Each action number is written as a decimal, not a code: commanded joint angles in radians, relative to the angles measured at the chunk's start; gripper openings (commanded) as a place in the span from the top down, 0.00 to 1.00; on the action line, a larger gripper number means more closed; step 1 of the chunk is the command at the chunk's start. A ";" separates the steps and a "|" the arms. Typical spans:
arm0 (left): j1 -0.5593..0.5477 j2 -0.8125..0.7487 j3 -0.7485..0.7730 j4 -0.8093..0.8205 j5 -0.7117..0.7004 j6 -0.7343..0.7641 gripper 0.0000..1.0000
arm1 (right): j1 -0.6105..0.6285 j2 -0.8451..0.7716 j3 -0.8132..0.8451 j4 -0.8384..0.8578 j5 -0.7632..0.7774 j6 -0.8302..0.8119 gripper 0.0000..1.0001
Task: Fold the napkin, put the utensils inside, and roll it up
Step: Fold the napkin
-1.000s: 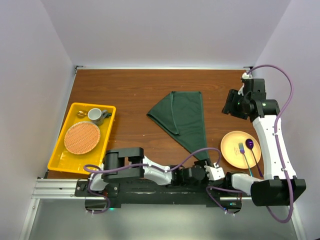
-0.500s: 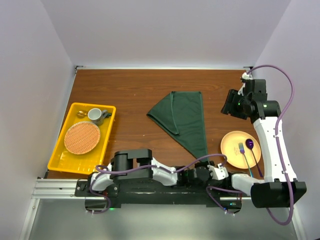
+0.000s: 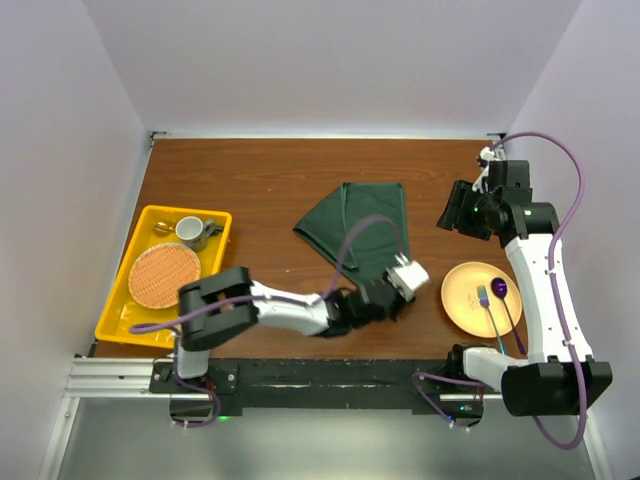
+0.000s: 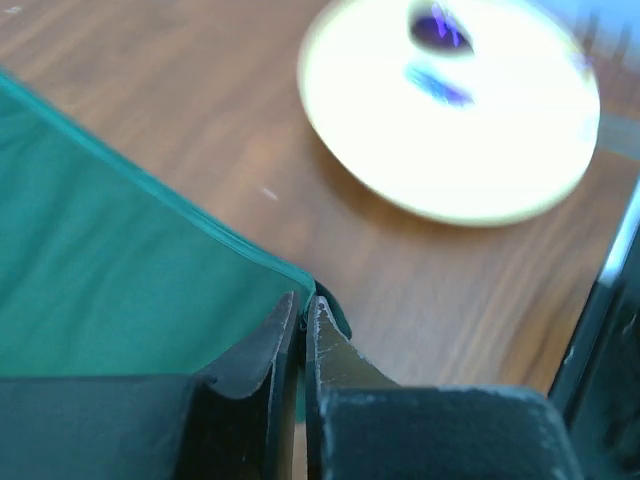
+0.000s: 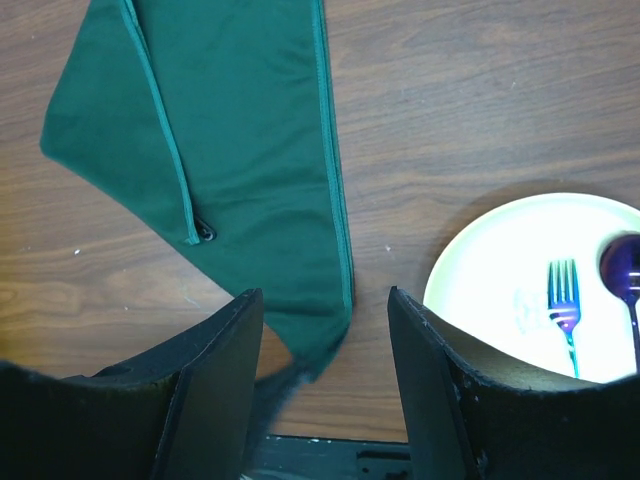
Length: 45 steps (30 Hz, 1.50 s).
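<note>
The dark green napkin (image 3: 365,225) lies folded into a long triangle in the middle of the table. My left gripper (image 3: 402,292) is shut on its near pointed corner, and the cloth (image 4: 120,280) shows pinched between the closed tips (image 4: 303,300). The utensils, a fork (image 5: 565,300) and a purple spoon (image 5: 622,265), lie on a pale yellow plate (image 3: 462,290) to the right of that corner. My right gripper (image 3: 462,212) hangs open above the table, right of the napkin. Its jaws (image 5: 322,292) are wide apart with nothing between them, and the napkin (image 5: 250,150) is far below.
A yellow tray (image 3: 115,315) at the left holds a grey cup (image 3: 192,230) and a round woven mat (image 3: 164,275). White walls close in the table on three sides. The black rail of the arm bases runs along the near edge.
My left gripper has shut on the napkin's near corner and carried it away from the front edge, toward the cloth's middle. The right arm has barely shifted.
</note>
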 commanded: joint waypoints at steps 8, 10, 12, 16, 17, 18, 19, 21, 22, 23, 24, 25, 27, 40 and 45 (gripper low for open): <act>0.428 -0.170 -0.166 0.168 0.537 -0.662 1.00 | -0.002 0.020 -0.038 0.085 -0.070 0.000 0.44; 0.468 -0.169 -0.178 0.210 0.582 -0.725 1.00 | -0.002 0.020 -0.040 0.093 -0.073 0.000 0.44; 0.523 -0.175 -0.212 0.255 0.600 -0.773 1.00 | -0.002 0.023 -0.040 0.096 -0.078 0.000 0.45; 0.603 -0.179 -0.281 0.420 0.631 -0.900 1.00 | -0.002 0.032 -0.046 0.104 -0.085 0.002 0.45; 0.630 -0.181 -0.297 0.428 0.628 -0.914 1.00 | -0.002 0.035 -0.047 0.105 -0.090 0.005 0.45; 0.643 -0.187 -0.304 0.436 0.623 -0.926 1.00 | -0.002 0.035 -0.050 0.108 -0.101 0.006 0.45; 0.655 -0.190 -0.313 0.453 0.608 -0.949 1.00 | -0.002 0.037 -0.054 0.113 -0.105 0.008 0.45; 0.683 -0.207 -0.336 0.461 0.587 -0.968 1.00 | -0.001 0.039 -0.060 0.119 -0.115 0.011 0.46; 0.689 -0.216 -0.350 0.461 0.558 -0.978 1.00 | -0.001 0.037 -0.060 0.122 -0.116 0.012 0.46; 0.699 -0.222 -0.358 0.459 0.539 -0.980 1.00 | 0.001 0.039 -0.064 0.124 -0.118 0.012 0.46; 0.704 -0.239 -0.366 0.447 0.518 -0.985 1.00 | 0.002 0.040 -0.066 0.125 -0.121 0.012 0.46; 0.715 -0.248 -0.381 0.441 0.477 -0.989 1.00 | 0.004 0.043 -0.067 0.130 -0.124 0.011 0.46; 0.726 -0.270 -0.395 0.430 0.436 -1.000 1.00 | 0.010 0.048 -0.075 0.136 -0.127 0.008 0.46; 0.814 -0.264 -0.410 0.393 0.390 -1.018 1.00 | 0.053 0.071 -0.086 0.163 -0.128 0.020 0.47; 0.841 -0.262 -0.422 0.396 0.398 -1.005 1.00 | 0.082 0.088 -0.086 0.168 -0.112 0.026 0.47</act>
